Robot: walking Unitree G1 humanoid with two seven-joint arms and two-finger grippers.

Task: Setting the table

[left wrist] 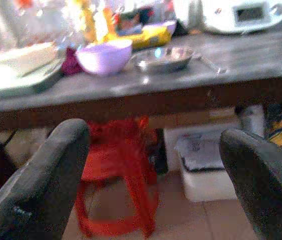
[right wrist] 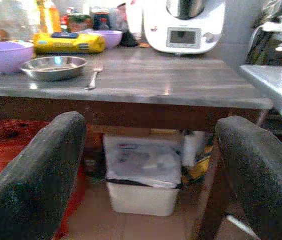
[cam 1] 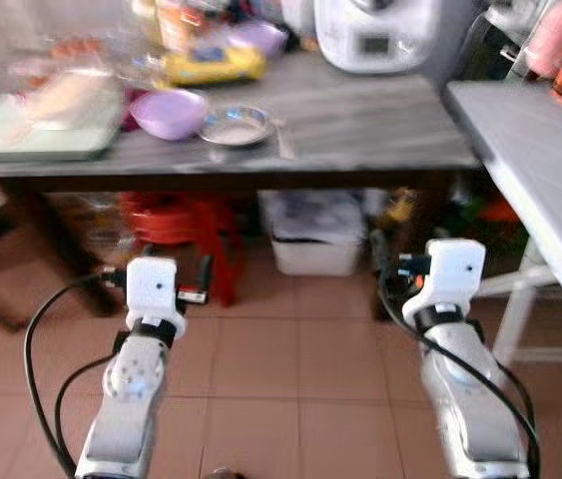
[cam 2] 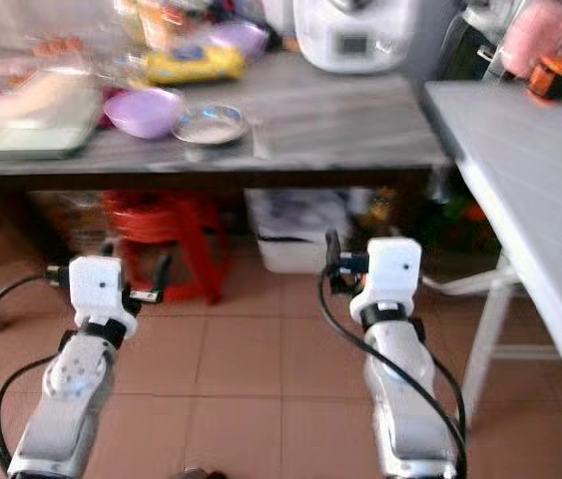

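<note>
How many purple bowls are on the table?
2. One purple bowl sits near the front edge, beside the metal dish. The other purple bowl is farther back, behind the yellow packet. The clutter may hide more.

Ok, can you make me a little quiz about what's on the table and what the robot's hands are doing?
1. True or false: the fork lies inside the metal dish.
2. Which is under the table? A) a red stool B) a green bucket C) a blue chair
3. Fill in: the bowl beside the metal dish is coloured ______.

Key
1. False. The fork lies on the table beside the dish.
2. A. The red stool stands there, next to a white bin.
3. Purple.

Bonus fact: the left gripper and right gripper are both open, empty and below table height.
</note>
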